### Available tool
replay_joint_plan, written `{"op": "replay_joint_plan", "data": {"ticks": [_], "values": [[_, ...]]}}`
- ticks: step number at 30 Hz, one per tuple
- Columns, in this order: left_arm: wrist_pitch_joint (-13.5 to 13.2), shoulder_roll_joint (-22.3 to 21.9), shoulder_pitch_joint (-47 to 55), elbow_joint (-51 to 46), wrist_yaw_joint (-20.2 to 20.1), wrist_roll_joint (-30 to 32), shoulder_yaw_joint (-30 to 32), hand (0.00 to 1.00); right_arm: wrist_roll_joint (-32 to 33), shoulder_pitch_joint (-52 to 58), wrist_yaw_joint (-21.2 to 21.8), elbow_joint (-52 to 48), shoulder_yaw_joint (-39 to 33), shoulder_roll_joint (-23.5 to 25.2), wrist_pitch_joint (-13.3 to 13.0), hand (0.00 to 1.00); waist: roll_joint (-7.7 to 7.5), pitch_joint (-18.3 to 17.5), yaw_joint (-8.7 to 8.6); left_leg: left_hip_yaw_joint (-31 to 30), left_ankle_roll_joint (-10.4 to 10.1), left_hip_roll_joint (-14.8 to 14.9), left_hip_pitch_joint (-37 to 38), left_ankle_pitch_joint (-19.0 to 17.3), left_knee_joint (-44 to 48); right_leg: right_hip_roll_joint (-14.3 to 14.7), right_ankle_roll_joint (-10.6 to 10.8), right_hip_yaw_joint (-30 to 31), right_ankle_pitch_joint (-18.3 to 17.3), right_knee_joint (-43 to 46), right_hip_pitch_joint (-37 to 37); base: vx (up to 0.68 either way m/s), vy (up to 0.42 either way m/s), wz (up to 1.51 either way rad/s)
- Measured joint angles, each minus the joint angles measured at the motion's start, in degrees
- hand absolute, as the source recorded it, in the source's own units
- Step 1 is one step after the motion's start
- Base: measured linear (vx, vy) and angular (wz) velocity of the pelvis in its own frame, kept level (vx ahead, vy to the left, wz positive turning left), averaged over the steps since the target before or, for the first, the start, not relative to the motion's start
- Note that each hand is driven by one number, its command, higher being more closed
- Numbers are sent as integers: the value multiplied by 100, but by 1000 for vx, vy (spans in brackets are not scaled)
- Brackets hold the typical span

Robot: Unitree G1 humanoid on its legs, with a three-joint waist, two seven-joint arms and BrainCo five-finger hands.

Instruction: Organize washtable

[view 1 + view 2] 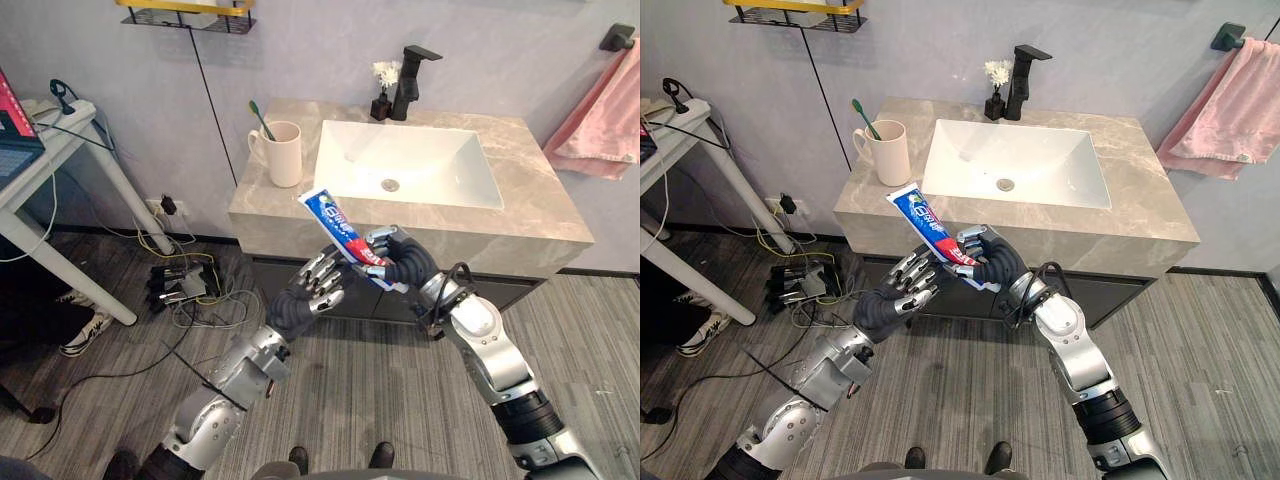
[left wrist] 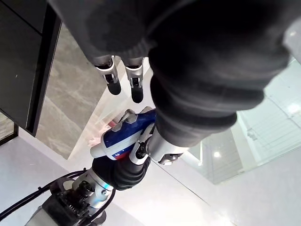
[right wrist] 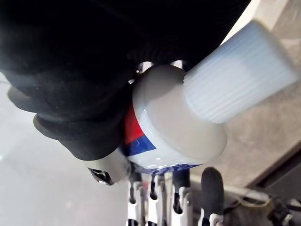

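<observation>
A blue, white and red toothpaste tube (image 1: 335,222) is held in the air in front of the washtable (image 1: 540,212), flat end up and white cap (image 3: 240,70) down. My right hand (image 1: 402,262) is shut on its lower part. My left hand (image 1: 315,290) is just below and left of the tube, its fingers (image 2: 113,87) relaxed and open beside it. A cream cup (image 1: 283,152) with a green toothbrush (image 1: 260,118) stands on the counter's left end.
A white basin (image 1: 400,165) fills the counter's middle, with a black faucet (image 1: 410,80) and a small flower vase (image 1: 383,92) behind it. A pink towel (image 1: 600,120) hangs at right. A white side table (image 1: 60,150) and floor cables (image 1: 190,285) are at left.
</observation>
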Motion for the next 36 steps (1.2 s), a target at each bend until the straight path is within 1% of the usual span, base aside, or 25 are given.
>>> {"op": "replay_joint_plan", "data": {"ticks": [4,7,10,15,21,26,29,31,32,36], "values": [[7,-87,-104,12,64,6,-136,0,26,124,119,-199,52,146,8,100,-2,-1,-12,16,0,0,10,-1,-6,-1,1,13,0,0,0,0,0,-1],[2,-169,-162,38,166,12,-122,0,186,134,236,-238,269,161,14,100,-3,-2,-11,37,0,5,20,-1,-8,2,1,47,0,0,0,0,0,-3],[4,-182,-235,74,166,25,-138,0,225,191,252,-238,278,240,63,100,-3,-2,-7,65,-2,6,26,-2,-10,0,1,78,1,0,0,0,0,0],[2,-179,-398,77,152,69,-151,0,289,235,251,-238,272,241,74,100,-8,-5,-9,130,-1,7,47,-3,-13,-2,14,140,10,0,-5,-4,27,-5],[13,-163,-499,99,158,222,-153,0,287,251,249,-238,259,213,72,100,-11,-7,-55,152,-1,12,49,-3,-17,1,18,158,14,0,-21,-4,11,-2],[185,-113,-569,102,114,239,-102,0,266,330,249,-237,231,175,51,100,-11,-7,-56,200,-1,13,50,-3,-22,1,25,170,25,0,-43,-3,25,-4],[226,-48,-586,102,104,235,-41,0,215,354,264,-230,232,171,31,100,-11,-7,-92,215,-1,15,53,-3,-23,1,24,178,28,0,-45,-2,10,-1],[223,-104,-597,114,123,232,287,0,162,476,389,-224,279,99,16,100,-11,-7,-120,218,-1,17,55,-3,-24,1,24,179,29,0,-45,0,0,0],[229,-41,-615,132,74,235,361,0,165,559,386,-223,336,142,4,100,-11,-7,-130,224,-1,22,57,-3,-26,5,23,182,29,0,-45,0,0,0],[232,34,-614,137,-10,233,369,0,154,584,387,-222,357,144,-22,100,-10,-7,-137,267,-1,24,88,-3,-47,5,21,217,31,0,-44,-6,23,-5]]}}
